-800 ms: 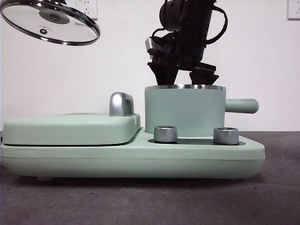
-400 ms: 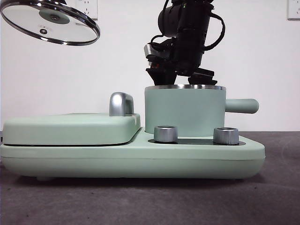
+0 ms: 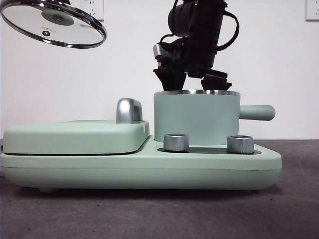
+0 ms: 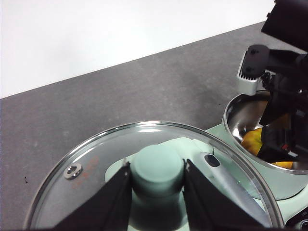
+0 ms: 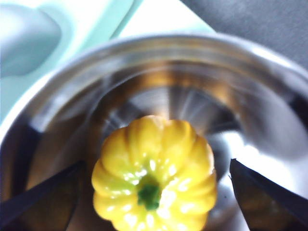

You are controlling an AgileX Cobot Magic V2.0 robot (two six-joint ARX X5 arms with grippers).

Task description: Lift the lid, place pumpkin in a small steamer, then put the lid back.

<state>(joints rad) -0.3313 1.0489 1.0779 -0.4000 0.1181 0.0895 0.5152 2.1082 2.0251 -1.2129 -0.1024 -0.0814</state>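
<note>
Yellow pumpkin [image 5: 154, 175] sits inside the small steamer [image 3: 197, 119], between the right gripper's [image 3: 192, 82] spread jaws (untouched); upper left, left gripper [image 4: 156, 185] clamps the lid [image 3: 54, 22].

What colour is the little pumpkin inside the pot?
Glossy yellow pumpkin with a green stem, seen best in the right wrist view.

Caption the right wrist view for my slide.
Open right gripper hanging over the pumpkin, which sits inside the small steamer.
</note>
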